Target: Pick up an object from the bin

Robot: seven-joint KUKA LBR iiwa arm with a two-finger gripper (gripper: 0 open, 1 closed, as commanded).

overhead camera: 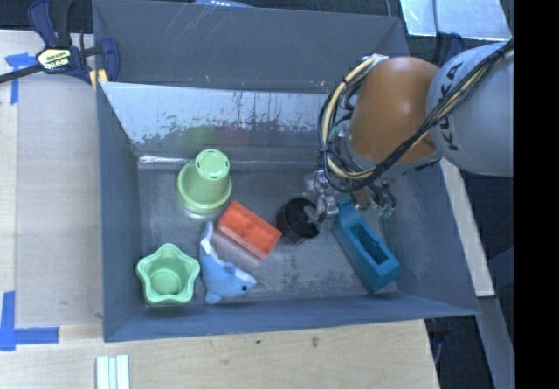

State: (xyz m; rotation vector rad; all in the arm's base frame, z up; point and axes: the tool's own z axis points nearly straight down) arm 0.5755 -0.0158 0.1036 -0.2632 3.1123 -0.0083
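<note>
Camera view: hand (335,196) low at the bin's (262,55) right, between black round piece (297,221) and blue block (371,254), likely targeting one. Open or closed: cannot tell.

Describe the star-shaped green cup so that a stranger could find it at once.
Start at the grey metal bin and go to the lower left corner of its floor. There a pale green cup stands open side up, just left of a blue dolphin toy. Unlike the round green cup farther back, its rim is lobed like a star.
</note>
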